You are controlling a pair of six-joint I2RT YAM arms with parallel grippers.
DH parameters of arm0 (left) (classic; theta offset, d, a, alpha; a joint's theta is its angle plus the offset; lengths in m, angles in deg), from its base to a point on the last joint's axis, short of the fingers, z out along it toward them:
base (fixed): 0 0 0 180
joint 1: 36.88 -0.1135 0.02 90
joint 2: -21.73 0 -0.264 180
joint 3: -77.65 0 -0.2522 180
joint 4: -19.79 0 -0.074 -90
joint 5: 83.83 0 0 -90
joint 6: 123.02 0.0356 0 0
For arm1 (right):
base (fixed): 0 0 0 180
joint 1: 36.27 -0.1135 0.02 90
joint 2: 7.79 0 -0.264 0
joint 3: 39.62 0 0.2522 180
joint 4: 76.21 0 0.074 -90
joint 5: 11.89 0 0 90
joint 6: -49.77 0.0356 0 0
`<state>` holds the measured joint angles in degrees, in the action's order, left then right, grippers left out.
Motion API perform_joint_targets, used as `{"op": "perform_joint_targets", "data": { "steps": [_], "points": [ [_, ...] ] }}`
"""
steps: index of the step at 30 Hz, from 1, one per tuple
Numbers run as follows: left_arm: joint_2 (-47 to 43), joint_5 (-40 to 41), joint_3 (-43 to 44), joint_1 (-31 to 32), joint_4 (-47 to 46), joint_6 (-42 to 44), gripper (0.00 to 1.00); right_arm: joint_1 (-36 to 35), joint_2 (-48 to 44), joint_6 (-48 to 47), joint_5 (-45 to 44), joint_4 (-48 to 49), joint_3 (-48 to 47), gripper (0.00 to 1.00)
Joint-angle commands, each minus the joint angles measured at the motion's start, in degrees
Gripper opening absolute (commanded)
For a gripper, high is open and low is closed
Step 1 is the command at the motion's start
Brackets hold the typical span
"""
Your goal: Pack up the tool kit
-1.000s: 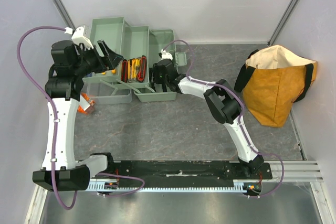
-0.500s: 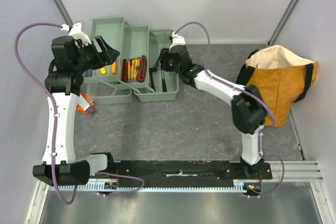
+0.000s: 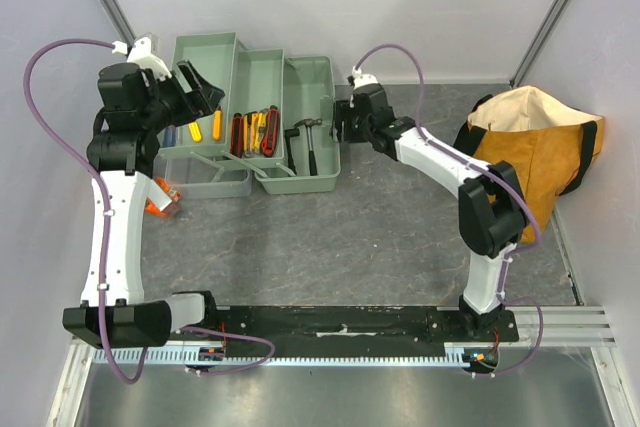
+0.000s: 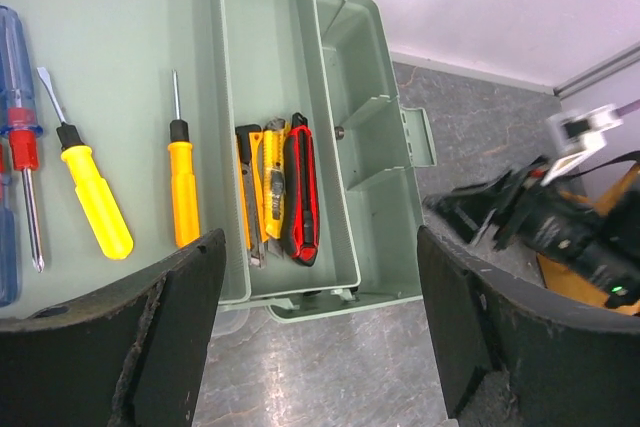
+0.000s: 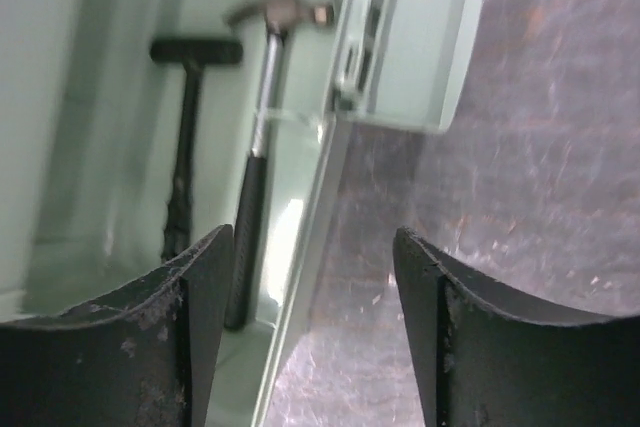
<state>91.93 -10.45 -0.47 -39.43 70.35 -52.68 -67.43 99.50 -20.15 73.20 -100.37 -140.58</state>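
Note:
The pale green tool kit (image 3: 300, 185) lies open at the back left, its trays spread out. A hammer (image 3: 308, 142) rests in its right compartment, seen close in the right wrist view as the hammer (image 5: 262, 127) beside a black-handled tool (image 5: 183, 147). My right gripper (image 3: 340, 125) hovers open and empty at the box's right rim (image 5: 325, 177). Red and yellow utility knives (image 4: 290, 182) lie in the middle tray, and screwdrivers (image 4: 182, 192) lie in the left tray. My left gripper (image 3: 200, 90) is open and empty above the left tray.
An orange-tan fabric bag (image 3: 525, 162) with black straps stands at the right. A small orange object (image 3: 163, 199) lies on the table behind the left arm, next to a clear lid part (image 3: 215, 185). Walls close in on the left, back and right.
My right gripper has opened and drawn back rightward out of the box, leaving the hammer lying inside. The left gripper has shifted slightly up and left, still open.

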Motion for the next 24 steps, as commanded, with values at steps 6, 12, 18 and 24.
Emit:
{"op": "perform_joint_targets", "data": {
  "steps": [6, 12, 18, 24],
  "points": [
    [2.58, -0.52, 3.11, -1.41, -2.78, -3.98, 0.83, -0.57, 5.12, -2.94, 0.60, -9.29, -1.48, 0.52],
    [4.51, -1.75, 5.39, -4.74, -2.78, -3.54, 0.83, 1.18, 5.39, -0.39, 0.96, -11.57, -0.43, 0.21],
    [8.90, -4.29, 10.05, -11.16, -1.64, -2.23, 0.84, 3.91, 1.01, 3.30, -4.58, -13.60, 4.92, 0.00],
    [12.59, -3.16, 8.13, -14.15, -2.17, -3.02, 0.84, 5.58, -3.66, 5.23, -6.34, -13.60, 11.08, 0.00]
  ]
}}
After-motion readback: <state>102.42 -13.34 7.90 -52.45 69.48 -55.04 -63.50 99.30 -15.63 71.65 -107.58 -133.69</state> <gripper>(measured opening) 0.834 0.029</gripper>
